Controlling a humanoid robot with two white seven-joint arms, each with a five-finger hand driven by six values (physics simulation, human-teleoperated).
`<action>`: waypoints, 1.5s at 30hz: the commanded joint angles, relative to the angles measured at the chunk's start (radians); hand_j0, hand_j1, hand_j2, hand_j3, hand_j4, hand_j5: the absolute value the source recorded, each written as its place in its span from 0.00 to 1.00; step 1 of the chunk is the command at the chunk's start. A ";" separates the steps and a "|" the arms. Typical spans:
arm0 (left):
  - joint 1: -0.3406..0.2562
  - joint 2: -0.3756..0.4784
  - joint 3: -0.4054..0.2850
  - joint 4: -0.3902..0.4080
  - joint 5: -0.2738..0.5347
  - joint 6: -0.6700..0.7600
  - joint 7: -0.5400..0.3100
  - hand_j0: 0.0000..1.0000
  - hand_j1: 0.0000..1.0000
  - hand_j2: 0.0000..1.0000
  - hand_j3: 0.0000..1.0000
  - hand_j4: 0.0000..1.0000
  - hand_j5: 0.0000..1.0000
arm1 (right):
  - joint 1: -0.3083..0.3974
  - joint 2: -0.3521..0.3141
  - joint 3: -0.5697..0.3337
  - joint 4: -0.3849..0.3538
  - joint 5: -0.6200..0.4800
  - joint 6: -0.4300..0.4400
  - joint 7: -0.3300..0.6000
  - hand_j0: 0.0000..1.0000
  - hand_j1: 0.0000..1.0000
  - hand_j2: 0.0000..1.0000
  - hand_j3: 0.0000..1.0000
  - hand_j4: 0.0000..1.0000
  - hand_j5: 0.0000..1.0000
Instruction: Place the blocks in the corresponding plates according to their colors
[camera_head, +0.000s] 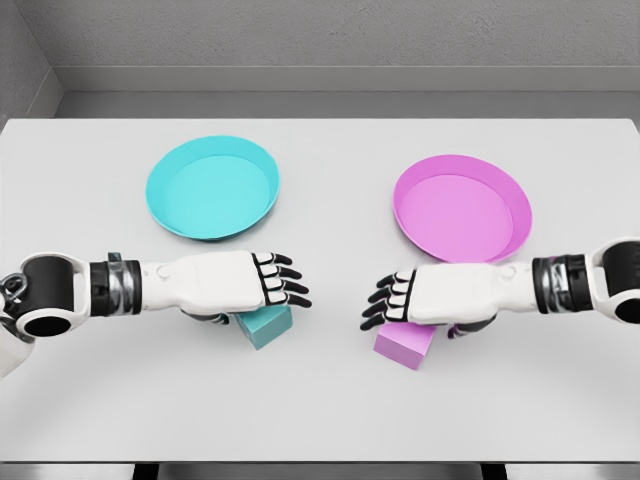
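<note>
The left hand (235, 283) hovers with fingers spread over the teal block (265, 326); the right hand (440, 295), fingers likewise loose, over the pink block (404, 344). No writing is readable.

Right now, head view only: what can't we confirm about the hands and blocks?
- Teal block: mostly hidden under the left hand; grasp contact unseen.
- Pink block: top hidden under the right hand; contact unseen.
- Thumbs and palms: hidden beneath both hands.
- Pink plate: near rim hidden behind the right hand.
- Both arms: cut off by the side edges.

Bright, even, sharp render; soft shadows, perhaps lit from overhead.
</note>
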 joint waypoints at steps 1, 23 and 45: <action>-0.002 0.000 -0.009 0.000 0.005 0.002 0.002 1.00 1.00 1.00 1.00 1.00 1.00 | 0.000 0.001 0.015 0.000 -0.006 0.002 0.000 1.00 1.00 1.00 1.00 1.00 1.00; -0.008 0.013 -0.023 -0.018 -0.010 0.002 -0.018 0.50 0.50 0.50 0.50 0.50 0.50 | -0.025 0.026 0.030 0.001 -0.003 0.002 0.046 0.50 0.50 0.50 0.50 0.50 0.50; -0.100 0.030 0.053 0.011 0.044 0.002 -0.009 0.46 0.46 0.46 0.46 0.46 0.46 | -0.081 0.032 -0.056 0.033 -0.005 0.002 0.044 0.49 0.49 0.49 0.49 0.49 0.49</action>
